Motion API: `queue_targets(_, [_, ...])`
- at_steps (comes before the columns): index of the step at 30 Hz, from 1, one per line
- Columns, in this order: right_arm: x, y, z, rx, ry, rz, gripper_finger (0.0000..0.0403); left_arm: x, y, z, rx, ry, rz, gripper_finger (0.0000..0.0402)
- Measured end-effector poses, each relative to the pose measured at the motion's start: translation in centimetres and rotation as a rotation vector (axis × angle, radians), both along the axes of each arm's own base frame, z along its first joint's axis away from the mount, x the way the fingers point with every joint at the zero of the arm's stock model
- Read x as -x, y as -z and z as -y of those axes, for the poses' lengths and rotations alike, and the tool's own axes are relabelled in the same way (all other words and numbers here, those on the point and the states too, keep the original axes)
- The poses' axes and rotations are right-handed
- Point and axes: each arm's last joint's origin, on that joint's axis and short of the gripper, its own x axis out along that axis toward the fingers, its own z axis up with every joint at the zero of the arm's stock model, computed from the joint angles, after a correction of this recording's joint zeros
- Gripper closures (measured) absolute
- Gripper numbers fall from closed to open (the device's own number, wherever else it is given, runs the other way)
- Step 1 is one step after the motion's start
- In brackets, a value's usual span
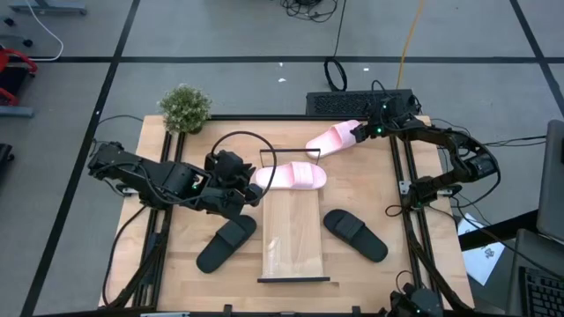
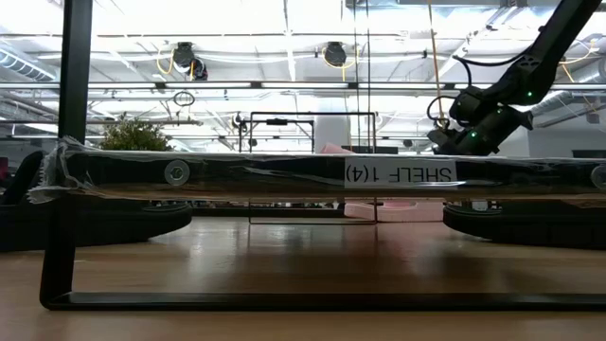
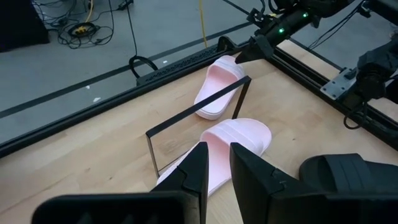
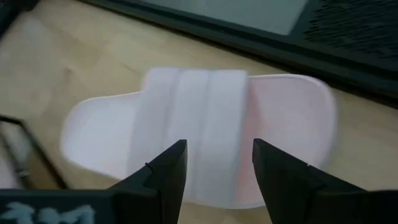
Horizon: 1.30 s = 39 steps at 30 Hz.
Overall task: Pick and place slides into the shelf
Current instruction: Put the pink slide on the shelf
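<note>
One pale pink slide (image 1: 293, 176) lies crosswise on the far end of the shelf (image 1: 295, 233), just inside its far black bar (image 3: 199, 112). My left gripper (image 1: 249, 182) is nearly shut above that slide's left end. The second pink slide (image 1: 333, 138) lies sole down on the table near the far edge. My right gripper (image 4: 217, 165) is open above its wide strap (image 4: 205, 112), apart from it. One black slide (image 1: 226, 244) lies on the table left of the shelf, the other (image 1: 355, 235) right of it. My left gripper hovers above the pink slide at its left end (image 3: 217, 171) with nothing between the two fingers (image 3: 196, 168), coming almost level from the table's left. The slide rests flat on the shelf's far end, and its left end sticks out past the board's left edge.
A small potted plant (image 1: 185, 107) stands at the far left corner. Black rails (image 1: 405, 189) run along the table's right and left sides. A dark cable loop (image 1: 242, 141) lies on the floor beyond the table. The middle and near part of the shelf board is bare.
</note>
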Motion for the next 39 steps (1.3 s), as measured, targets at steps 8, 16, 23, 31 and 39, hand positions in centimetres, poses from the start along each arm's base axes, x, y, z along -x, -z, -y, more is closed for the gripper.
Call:
queue_targets(8, [0.0, 0.2, 0.0, -0.003, -0.007, -0.006, 0.0229, 0.0, 0.0, 0.1, 0.023, 0.013, -0.005, 0.0339])
queue_targets(16, [-0.5, 1.2, 0.5, -0.039, -0.033, 0.034, 0.0229, -0.1, 0.0, 0.1, 0.027, 0.017, 0.010, 0.0339])
queue_targets(23, [-0.7, 2.0, 0.6, -0.075, -0.070, 0.065, 0.0229, -0.4, -0.3, 0.2, 0.015, 0.041, 0.023, 0.0339])
queue_targets(31, [-0.9, 2.1, 0.6, -0.097, -0.098, 0.112, 0.0239, -0.5, -0.3, 0.2, 0.017, 0.041, 0.029, 0.0339])
queue_targets(39, [-1.0, 2.0, 0.6, -0.110, -0.126, 0.145, 0.0302, -0.5, -0.3, 0.2, 0.019, 0.042, 0.031, 0.0339])
